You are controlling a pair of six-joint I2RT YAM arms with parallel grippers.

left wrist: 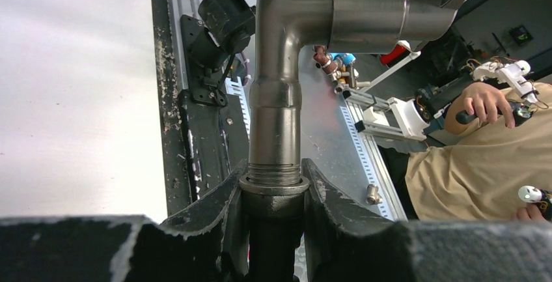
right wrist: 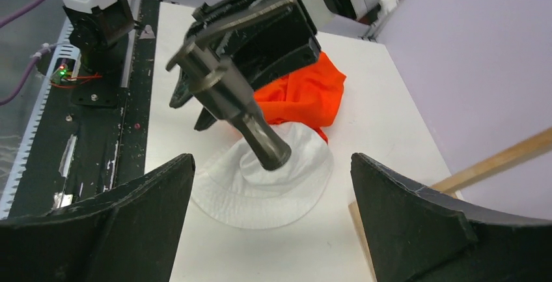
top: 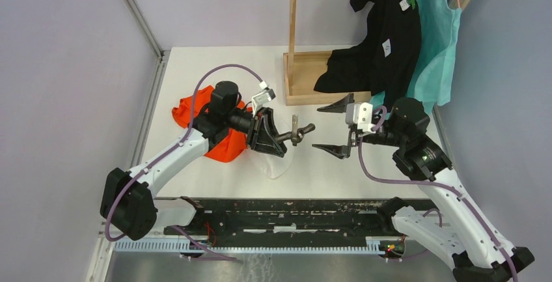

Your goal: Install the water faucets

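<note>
The left gripper [top: 278, 140] holds the tap [top: 297, 132] tight. At its 3 o'clock the right gripper [top: 317, 127] is wide open; next it likely must grab the tap's end

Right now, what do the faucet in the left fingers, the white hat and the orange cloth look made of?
The faucet: metal, maybe steel or plated brass, dull grey-brown satin; soft highlights, cut threads. The white hat: thin fabric, matte; brim lies limp. The orange cloth: soft textile, matte; bunched and creased.
</note>
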